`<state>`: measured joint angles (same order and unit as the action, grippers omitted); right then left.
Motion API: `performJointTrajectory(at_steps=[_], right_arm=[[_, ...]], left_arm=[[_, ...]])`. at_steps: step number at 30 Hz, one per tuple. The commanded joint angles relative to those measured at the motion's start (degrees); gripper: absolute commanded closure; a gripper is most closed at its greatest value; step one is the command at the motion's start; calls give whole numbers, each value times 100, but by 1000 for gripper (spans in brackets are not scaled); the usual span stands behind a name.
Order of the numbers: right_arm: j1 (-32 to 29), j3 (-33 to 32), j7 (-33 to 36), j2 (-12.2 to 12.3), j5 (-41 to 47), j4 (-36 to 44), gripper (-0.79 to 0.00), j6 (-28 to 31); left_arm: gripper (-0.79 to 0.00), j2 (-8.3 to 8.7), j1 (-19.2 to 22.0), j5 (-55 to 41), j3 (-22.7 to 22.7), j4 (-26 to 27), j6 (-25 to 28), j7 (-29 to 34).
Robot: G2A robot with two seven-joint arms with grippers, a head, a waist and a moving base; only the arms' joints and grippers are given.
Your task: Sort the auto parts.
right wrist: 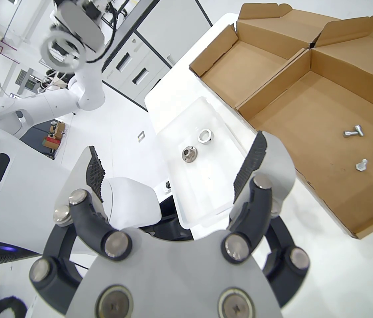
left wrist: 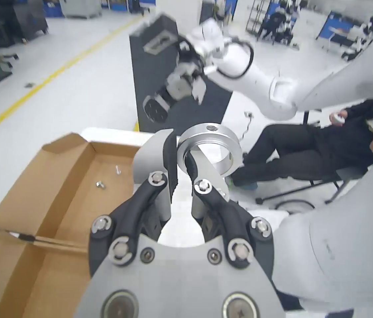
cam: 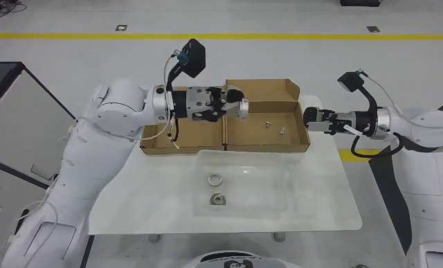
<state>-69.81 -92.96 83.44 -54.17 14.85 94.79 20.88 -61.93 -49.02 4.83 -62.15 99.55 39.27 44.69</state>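
table (cam: 332, 192) holds cardboard box (cam: 249, 133); left hand (left wrist: 180, 157) clamps metal ring (left wrist: 231, 153), right hand (right wrist: 176, 153) apart.

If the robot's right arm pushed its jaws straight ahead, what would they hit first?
Probably the clear tray, near the flanged part and small ring, which sit framed between the open jaws of the right gripper. The cardboard box runs close alongside, so depth leaves doubt.

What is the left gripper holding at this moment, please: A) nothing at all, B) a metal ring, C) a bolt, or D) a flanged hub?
B: the left gripper is closed on the wall of a metal ring, with one finger inside it and one outside.
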Motion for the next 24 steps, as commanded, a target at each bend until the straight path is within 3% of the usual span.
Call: performJointTrajectory(at_steps=[1,6,9,14,19,24], right_arm=[[0,0,0,0,0,0,-785,0],[0,0,0,0,0,0,-785,0],[0,0,0,0,0,0,-785,0],[0,0,0,0,0,0,-785,0],[0,0,0,0,0,0,-785,0],[0,0,0,0,0,0,-785,0]], left_arm=[[0,-32,66,-102,-5,-58,51,-442],[0,-127,208,-1222,97,-225,336,-1050],[0,-165,267,-2194,201,-286,624,-1018],[0,-196,298,-4007,430,-310,1145,-397],[0,-205,314,-5500,514,-423,1333,474],[0,-216,290,-6353,507,-297,919,1115]])
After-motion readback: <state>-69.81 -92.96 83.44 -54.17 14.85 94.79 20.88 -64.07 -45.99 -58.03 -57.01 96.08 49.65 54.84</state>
